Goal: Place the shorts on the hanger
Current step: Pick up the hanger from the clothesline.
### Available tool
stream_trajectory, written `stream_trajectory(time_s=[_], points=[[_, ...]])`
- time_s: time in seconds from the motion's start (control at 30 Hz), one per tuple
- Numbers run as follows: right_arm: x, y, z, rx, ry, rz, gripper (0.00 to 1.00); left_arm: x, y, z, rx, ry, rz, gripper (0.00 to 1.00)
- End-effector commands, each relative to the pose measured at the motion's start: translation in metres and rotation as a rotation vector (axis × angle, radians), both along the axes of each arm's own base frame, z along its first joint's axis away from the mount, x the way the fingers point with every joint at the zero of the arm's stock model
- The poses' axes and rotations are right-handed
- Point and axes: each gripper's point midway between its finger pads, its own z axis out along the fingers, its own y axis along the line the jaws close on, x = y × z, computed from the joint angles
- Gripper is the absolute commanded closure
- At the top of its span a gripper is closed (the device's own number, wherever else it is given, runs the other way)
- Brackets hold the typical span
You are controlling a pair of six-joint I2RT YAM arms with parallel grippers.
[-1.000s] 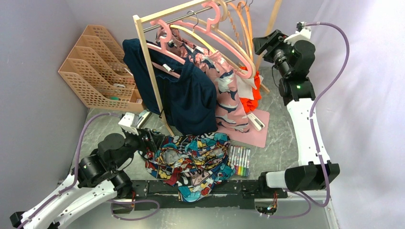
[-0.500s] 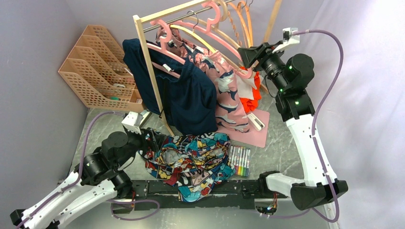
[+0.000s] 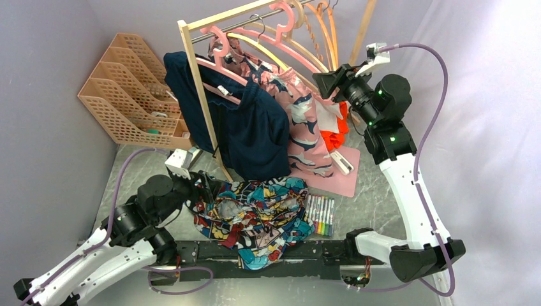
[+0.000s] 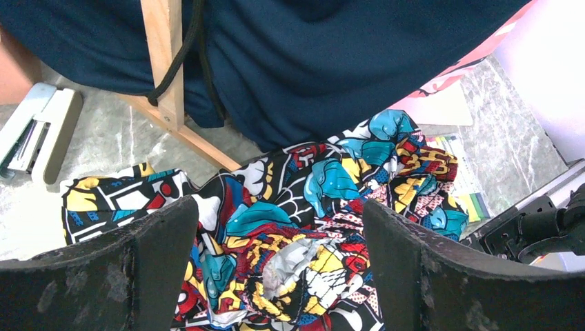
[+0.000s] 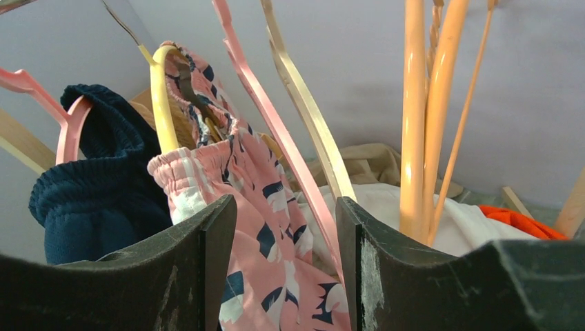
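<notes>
The wooden rack (image 3: 196,76) fills the far side of the table (image 3: 373,191), crowded with clothes. The shorts (image 3: 258,217) lie crumpled at the near edge, in front of the rack, their long axis running left to right. My left gripper (image 4: 279,210) hovers high over their left end, jaws wide apart and empty, so it is the nearer arm to them. The hanger (image 5: 276,124) hangs high on the rail to the right. Its shoulder slants down between the parted, empty jaws of my right gripper (image 5: 283,207), closer to the right finger.
</notes>
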Motion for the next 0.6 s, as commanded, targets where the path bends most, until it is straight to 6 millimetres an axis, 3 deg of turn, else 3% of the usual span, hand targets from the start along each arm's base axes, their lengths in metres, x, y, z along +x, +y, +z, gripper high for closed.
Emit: stream_trajectory(time_s=[0.0, 0.57], points=[[0.001, 0.003, -0.005, -0.001, 0.015, 0.010, 0.42, 0.000, -0.006, 0.005, -0.017, -0.027, -0.032, 0.08], [0.012, 0.004, -0.036, -0.048, 0.108, 0.000, 0.47, -0.002, -0.009, 0.006, -0.024, -0.033, -0.052, 0.08]])
